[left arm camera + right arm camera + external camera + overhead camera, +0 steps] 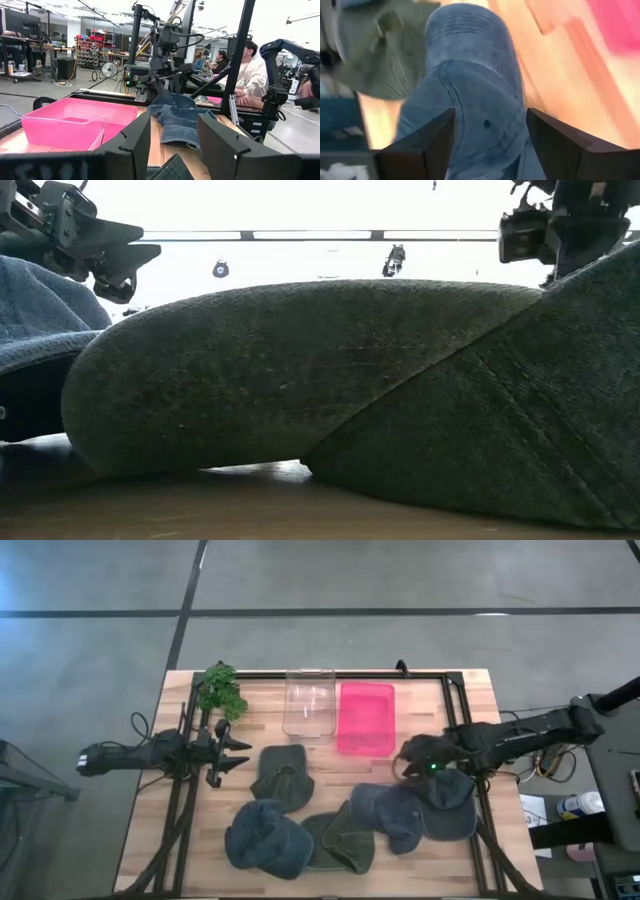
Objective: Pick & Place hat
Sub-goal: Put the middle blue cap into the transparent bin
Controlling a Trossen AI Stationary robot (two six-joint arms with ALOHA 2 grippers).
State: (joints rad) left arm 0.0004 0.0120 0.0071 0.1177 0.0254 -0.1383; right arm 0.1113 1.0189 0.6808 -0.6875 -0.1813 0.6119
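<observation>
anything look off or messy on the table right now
Somewhat messy: the hats lie in a loose heap, not laid out. The blue denim hat overlaps its neighbour under the open right tool, and an olive hat is crumpled. The pink bin and clear bin sit straight, holding no hats.

Wooden table (pixel 470 690), black frame along edges. On it: clear bin (pixel 308 702) beside pink bin (pixel 366 718), green plant (pixel 221 690) at back-left corner, five caps: olive (pixel 281 775), olive (pixel 338 842), denim (pixel 264 838), denim (pixel 392 815), denim (pixel 450 805).
</observation>
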